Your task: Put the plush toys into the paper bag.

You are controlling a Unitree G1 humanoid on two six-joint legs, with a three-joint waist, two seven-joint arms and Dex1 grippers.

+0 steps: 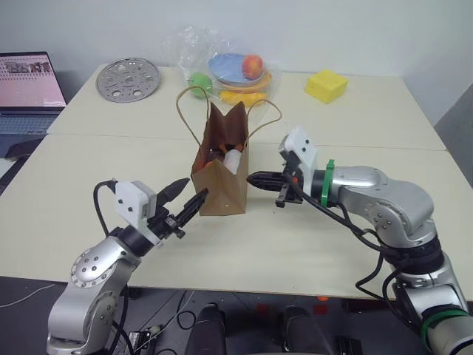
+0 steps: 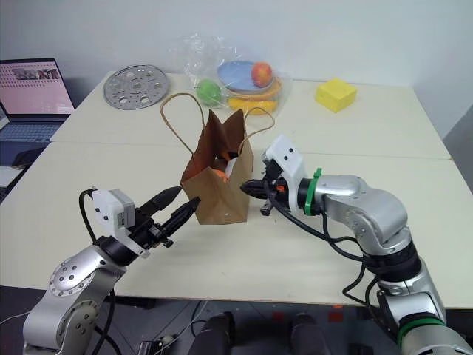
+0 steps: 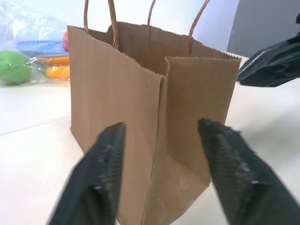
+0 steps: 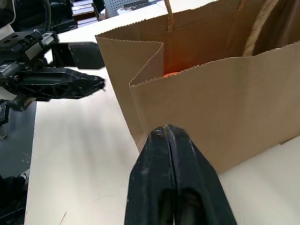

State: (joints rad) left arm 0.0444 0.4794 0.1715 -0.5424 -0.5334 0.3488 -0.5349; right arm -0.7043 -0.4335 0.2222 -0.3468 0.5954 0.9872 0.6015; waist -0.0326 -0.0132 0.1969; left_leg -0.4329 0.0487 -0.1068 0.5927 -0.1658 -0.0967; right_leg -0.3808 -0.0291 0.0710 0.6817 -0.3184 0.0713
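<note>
The brown paper bag [image 1: 222, 181] stands upright and open-topped on the near table, its twine handles raised. Inside it I see a white plush [image 1: 233, 160] and an orange plush [image 1: 222, 152], mostly hidden by the bag's walls. My left gripper [image 1: 189, 196] is open at the bag's lower left corner, its two black fingers [image 3: 105, 164] spread on either side of the bag's folded edge. Whether they touch the paper is unclear. My right gripper [image 1: 256, 178] is shut on nothing, with its tip [image 4: 167, 129] close to the bag's right wall.
On the far table lie a clear plastic bag of fruit with a blue plate [image 1: 233, 70], a yellow block [image 1: 326, 85] and a round perforated metal disc [image 1: 128, 79]. A laptop [image 1: 26, 92] sits at the far left. Bare tabletop [image 1: 325, 244] spreads around the bag.
</note>
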